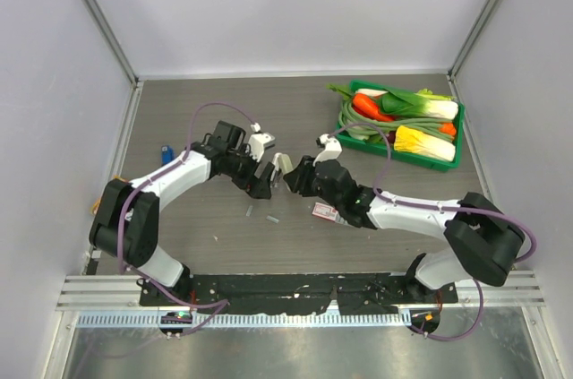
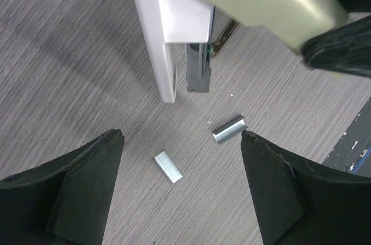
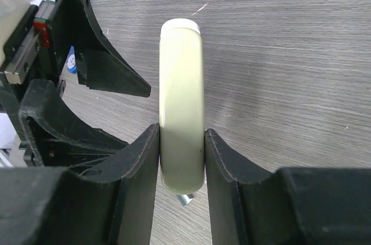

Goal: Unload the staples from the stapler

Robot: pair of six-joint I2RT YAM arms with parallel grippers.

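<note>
The stapler (image 3: 181, 83) here is pale green on top with a white lower part (image 2: 168, 30), and its grey metal channel (image 2: 197, 71) hangs open toward the table. My right gripper (image 3: 181, 132) is shut on the pale green arm and holds it above the table. Two short strips of staples (image 2: 168, 167) (image 2: 229, 128) lie loose on the wood below. My left gripper (image 2: 181, 136) hovers over them, open, with nothing between its fingers. From above, the stapler (image 1: 281, 165) sits between the left gripper (image 1: 265, 180) and the right gripper (image 1: 293, 178), and the staples (image 1: 271, 218) lie just in front.
A small pink-and-white box (image 1: 324, 211) lies under the right arm. A green tray (image 1: 459, 137) of toy vegetables stands at the back right. A tiny blue object (image 1: 166, 153) rests near the left wall. White walls close in three sides.
</note>
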